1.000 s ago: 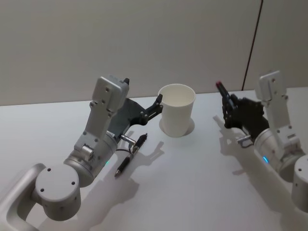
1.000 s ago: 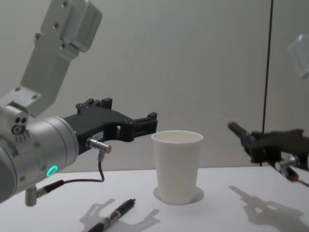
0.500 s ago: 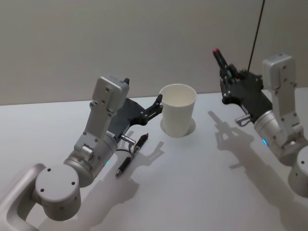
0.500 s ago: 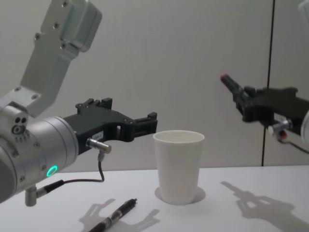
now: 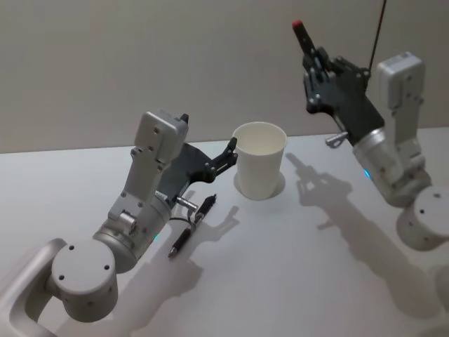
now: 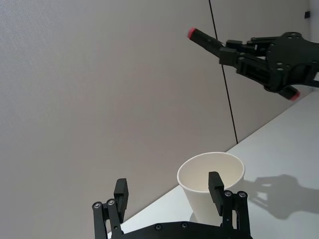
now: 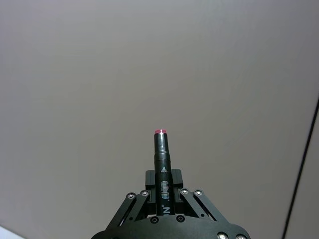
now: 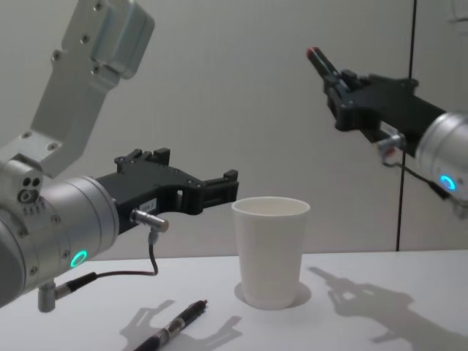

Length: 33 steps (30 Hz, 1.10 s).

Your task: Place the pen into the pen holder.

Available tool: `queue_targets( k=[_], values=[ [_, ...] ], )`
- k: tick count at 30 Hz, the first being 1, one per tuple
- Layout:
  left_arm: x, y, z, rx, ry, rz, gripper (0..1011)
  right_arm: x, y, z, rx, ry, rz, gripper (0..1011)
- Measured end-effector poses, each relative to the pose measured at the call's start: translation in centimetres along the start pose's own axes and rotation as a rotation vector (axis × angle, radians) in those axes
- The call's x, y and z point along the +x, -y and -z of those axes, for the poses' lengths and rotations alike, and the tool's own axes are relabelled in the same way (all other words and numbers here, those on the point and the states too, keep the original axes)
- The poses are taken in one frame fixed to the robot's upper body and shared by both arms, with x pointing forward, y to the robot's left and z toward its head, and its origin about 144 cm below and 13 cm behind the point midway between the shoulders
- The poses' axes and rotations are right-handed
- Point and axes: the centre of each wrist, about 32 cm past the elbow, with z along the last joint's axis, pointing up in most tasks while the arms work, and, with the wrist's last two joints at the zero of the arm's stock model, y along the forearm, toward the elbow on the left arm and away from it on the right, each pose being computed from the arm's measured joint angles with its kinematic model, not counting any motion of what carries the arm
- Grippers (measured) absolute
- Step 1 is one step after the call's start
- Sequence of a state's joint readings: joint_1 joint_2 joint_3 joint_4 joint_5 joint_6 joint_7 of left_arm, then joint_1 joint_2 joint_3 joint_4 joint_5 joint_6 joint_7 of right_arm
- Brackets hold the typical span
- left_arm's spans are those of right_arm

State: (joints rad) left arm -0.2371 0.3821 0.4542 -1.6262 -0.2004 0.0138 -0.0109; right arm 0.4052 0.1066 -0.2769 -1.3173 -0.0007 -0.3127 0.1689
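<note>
Item 1. Right end effector (image 5: pixel 313 60): held high in the air, clamped on the pen (image 5: pixel 304 41).
- The pen sticks out past the fingertips, red-capped end foremost and tilted upward.
- The right wrist view looks straight along the barrel (image 7: pixel 161 159), which lies centred between the two closed fingers (image 7: pixel 149 180) with plain wall behind it. The pen holder falls outside that frame.
- The chest view sets this end effector (image 8: pixel 342 82) above the pen holder and off to its right. The pen (image 8: pixel 322 62) is well clear of the rim.

Item 2. Pen holder (image 5: pixel 258 165): white paper cup, upright on the desk (image 5: pixel 280 267), mouth open. It stands below the right end effector and just ahead of the left one.

Item 3. Left end effector (image 5: pixel 226 153): fingers apart, gripping nothing, level with the cup's rim.
- The left wrist view gives the spread of the two fingers (image 6: pixel 167 185), with the cup (image 6: pixel 199 174) beyond them, nearer one finger than the other. It also takes in the right end effector (image 6: pixel 234 54) with the pen (image 6: pixel 205 41) farther off and higher.
- Whether a fingertip touches the cup cannot be told.

Item 4. Second pen (image 5: pixel 191 226): dark, lying flat on the desk under the left arm, behind the left fingertips and apart from the cup. The chest view shows it (image 8: pixel 175 327) low in the foreground.
</note>
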Motion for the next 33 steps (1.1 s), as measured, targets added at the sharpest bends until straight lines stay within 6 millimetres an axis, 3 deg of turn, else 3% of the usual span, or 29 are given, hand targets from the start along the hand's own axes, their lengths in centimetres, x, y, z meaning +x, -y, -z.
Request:
queue_targets(
  k=[13,33],
  values=[
    [0.0,0.0,0.0,0.000,0.000,0.000,1001,-1.3,-3.4,1.9,0.069,-0.003,-0.058,169],
    [0.0,0.0,0.0,0.000,0.000,0.000,1001,-3.2,-5.2,4.2,0.072,-0.020,-0.145,169]
  ],
)
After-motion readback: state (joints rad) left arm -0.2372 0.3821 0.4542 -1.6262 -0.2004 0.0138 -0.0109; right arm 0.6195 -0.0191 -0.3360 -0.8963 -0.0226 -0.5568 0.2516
